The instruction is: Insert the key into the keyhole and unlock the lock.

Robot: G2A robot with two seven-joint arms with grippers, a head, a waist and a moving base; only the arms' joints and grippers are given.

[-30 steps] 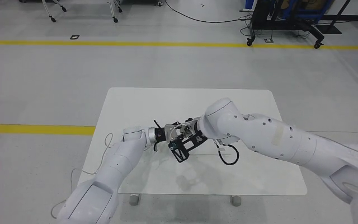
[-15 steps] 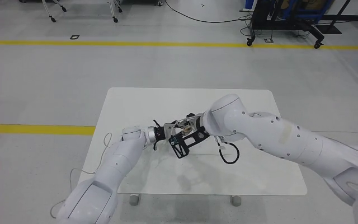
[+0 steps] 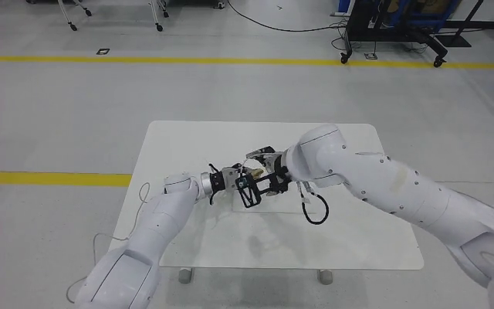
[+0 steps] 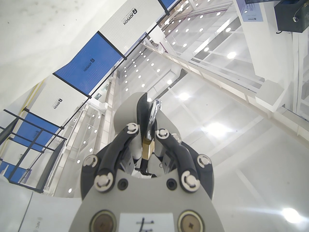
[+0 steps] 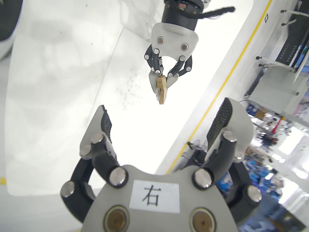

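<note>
A white table (image 3: 193, 147) with rounded corners is seen from above, set on a pale grey floor (image 3: 231, 93). The floor is crossed by yellow lines (image 3: 154, 59), one behind the table and one level with it. A dark wheeled cart (image 3: 394, 31) is parked at the far right of the room.

Two white arms are brought together above the middle of the table. The left gripper (image 4: 149, 121) is clamped on a small brass lock (image 5: 161, 90). The lock is held clear of the table, with its silver shackle gripped between the fingers and its brass body pointed towards the other arm. The right gripper (image 5: 164, 121) is spread wide with nothing between its ribbed pads. It is placed just short of the lock and faces it. Faint dark specks are scattered on the table surface below the lock.

Beyond the left gripper, a wall of blue and white perforated panels (image 4: 96, 59) is seen, and a high white ceiling is dotted with round lights (image 4: 183, 96).
</note>
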